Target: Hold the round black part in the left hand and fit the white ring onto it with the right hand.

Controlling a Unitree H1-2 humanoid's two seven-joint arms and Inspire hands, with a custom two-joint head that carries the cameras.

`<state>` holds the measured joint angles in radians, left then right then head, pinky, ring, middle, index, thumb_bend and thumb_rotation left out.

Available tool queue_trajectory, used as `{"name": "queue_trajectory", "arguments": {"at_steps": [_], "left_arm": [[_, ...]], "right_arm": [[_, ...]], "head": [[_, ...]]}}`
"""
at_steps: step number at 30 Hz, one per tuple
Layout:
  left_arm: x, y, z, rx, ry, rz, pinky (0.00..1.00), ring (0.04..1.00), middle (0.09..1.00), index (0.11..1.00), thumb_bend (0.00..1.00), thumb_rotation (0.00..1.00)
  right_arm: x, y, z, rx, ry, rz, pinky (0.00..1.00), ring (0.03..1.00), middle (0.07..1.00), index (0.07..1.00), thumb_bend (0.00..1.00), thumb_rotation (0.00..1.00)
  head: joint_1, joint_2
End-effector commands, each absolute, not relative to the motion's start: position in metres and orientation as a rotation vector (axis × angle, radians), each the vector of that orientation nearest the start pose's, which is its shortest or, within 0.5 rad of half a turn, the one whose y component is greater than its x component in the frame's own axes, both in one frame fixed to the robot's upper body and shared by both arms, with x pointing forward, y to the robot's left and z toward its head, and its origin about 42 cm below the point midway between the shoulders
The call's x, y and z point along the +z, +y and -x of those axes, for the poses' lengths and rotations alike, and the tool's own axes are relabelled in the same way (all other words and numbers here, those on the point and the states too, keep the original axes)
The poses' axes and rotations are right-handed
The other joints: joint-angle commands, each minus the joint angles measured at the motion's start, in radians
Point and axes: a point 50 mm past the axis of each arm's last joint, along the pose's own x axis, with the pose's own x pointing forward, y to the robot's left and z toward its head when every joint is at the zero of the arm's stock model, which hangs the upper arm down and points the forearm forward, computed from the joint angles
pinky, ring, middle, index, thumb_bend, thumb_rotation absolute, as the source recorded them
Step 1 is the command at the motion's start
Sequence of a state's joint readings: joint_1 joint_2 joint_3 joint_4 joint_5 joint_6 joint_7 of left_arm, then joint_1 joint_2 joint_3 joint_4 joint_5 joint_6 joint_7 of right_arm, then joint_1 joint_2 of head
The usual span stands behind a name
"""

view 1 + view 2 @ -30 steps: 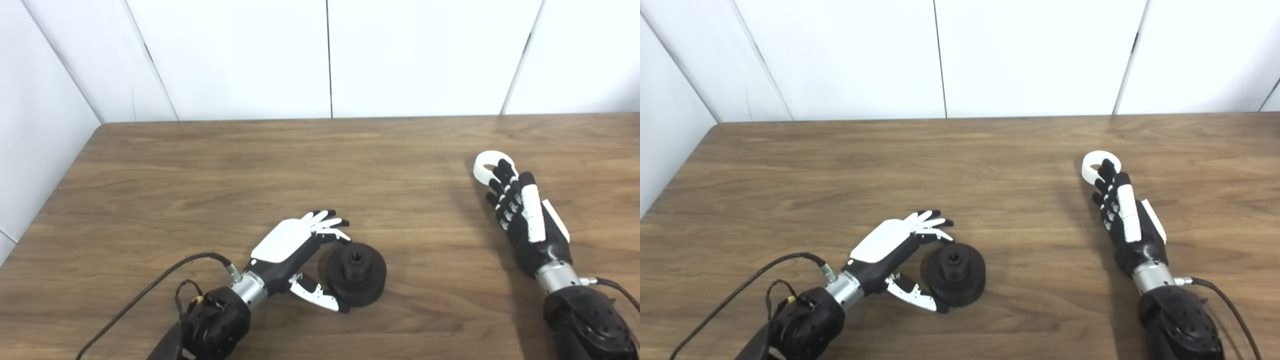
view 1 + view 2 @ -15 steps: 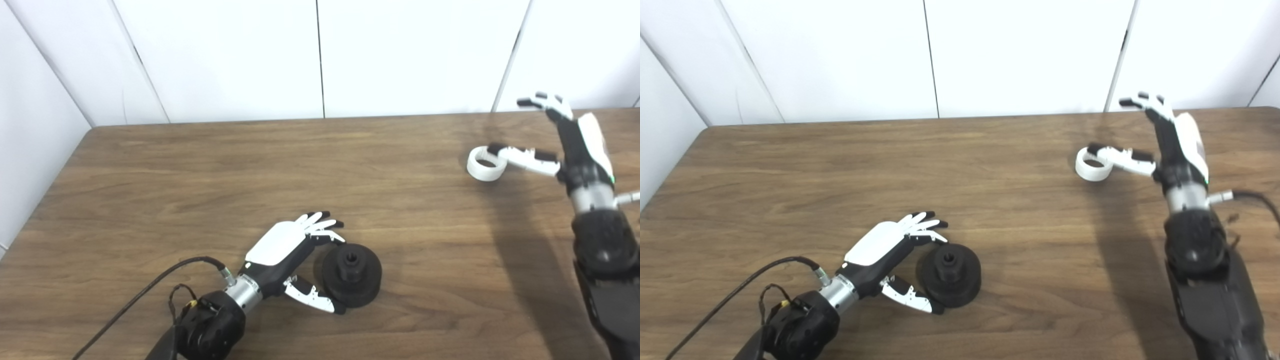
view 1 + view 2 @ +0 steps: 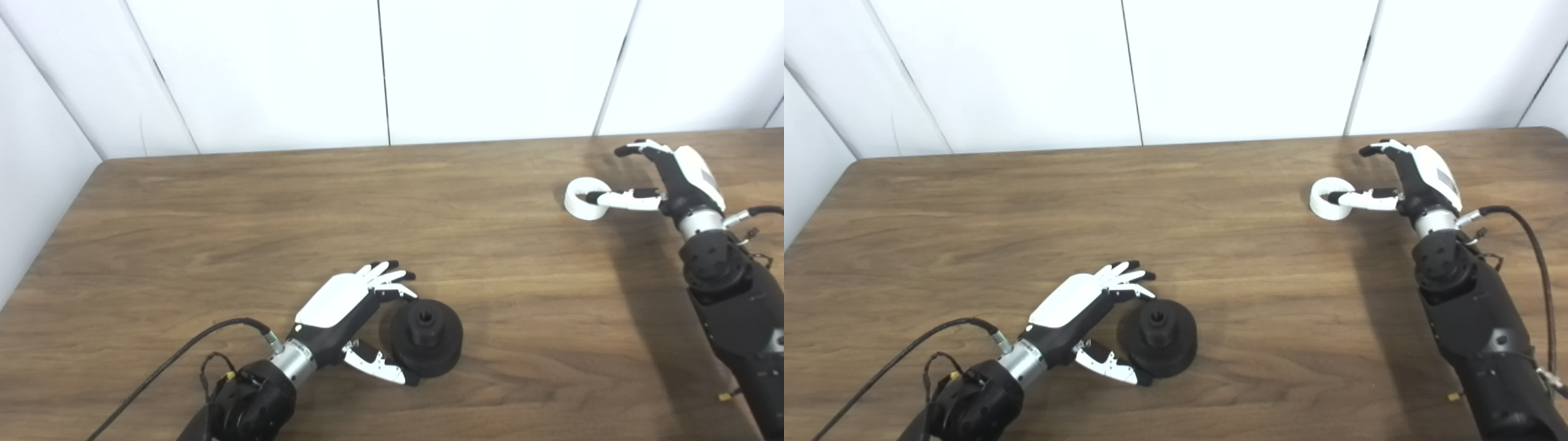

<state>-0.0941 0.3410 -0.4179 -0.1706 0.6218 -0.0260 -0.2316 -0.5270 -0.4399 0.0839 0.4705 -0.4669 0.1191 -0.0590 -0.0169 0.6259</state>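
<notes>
The round black part sits on the wooden table near the front middle. My left hand is open and cups its left side, fingers at its back edge and thumb at its front edge. The part rests on the table. The white ring lies flat at the far right. My right hand is open beside it, on its right. The thumb reaches left with its tip over the ring's hole, and the other fingers are raised behind, apart from the ring.
White wall panels stand right behind the table's far edge. The table's left edge runs along a white side wall. A black cable trails from my left wrist towards the front edge.
The camera has shifted. My right hand has turned from thumb up with its fingertips at the ring to thumb pointing left, then come lower, its thumb now at the ring. The left hand and black part have stayed put.
</notes>
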Motion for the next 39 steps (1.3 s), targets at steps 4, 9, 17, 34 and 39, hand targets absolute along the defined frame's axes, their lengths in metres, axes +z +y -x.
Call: {"name": "queue_trajectory", "arguments": {"at_steps": [4, 9, 17, 34, 39], "left_arm": [[0.129, 0.187, -0.281, -0.649, -0.234, -0.996, 1.0, 0.992, 0.92, 0.66, 0.88, 0.33], [0.129, 0.186, -0.282, -0.645, -0.241, -0.992, 1.0, 0.991, 0.918, 0.662, 0.88, 0.33], [0.129, 0.185, -0.284, -0.642, -0.232, -0.996, 1.0, 0.996, 0.92, 0.662, 0.88, 0.32], [0.13, 0.186, -0.283, -0.636, -0.233, -0.979, 1.0, 0.993, 0.917, 0.66, 0.88, 0.32], [0.131, 0.184, -0.283, -0.635, -0.235, -0.983, 1.0, 0.992, 0.916, 0.659, 0.88, 0.32]], "right_arm": [[0.218, -0.347, -0.473, -0.113, -0.032, 0.97, 0.94, 0.997, 0.947, 0.753, 0.99, 0.35], [0.217, -0.348, -0.475, -0.1, -0.019, 0.975, 0.96, 1.0, 0.954, 0.748, 1.0, 0.35], [0.22, -0.341, -0.472, -0.06, -0.017, 0.998, 1.0, 1.0, 0.959, 0.741, 0.98, 0.35], [0.211, -0.341, -0.48, -0.025, 0.013, 1.044, 1.0, 1.0, 0.954, 0.715, 0.97, 0.35], [0.211, -0.34, -0.481, -0.028, 0.012, 1.04, 1.0, 1.0, 0.952, 0.699, 0.95, 0.34]], "head": [[0.002, -0.001], [0.0, -0.005], [0.004, -0.008], [0.004, -0.007], [0.008, -0.008]]}}
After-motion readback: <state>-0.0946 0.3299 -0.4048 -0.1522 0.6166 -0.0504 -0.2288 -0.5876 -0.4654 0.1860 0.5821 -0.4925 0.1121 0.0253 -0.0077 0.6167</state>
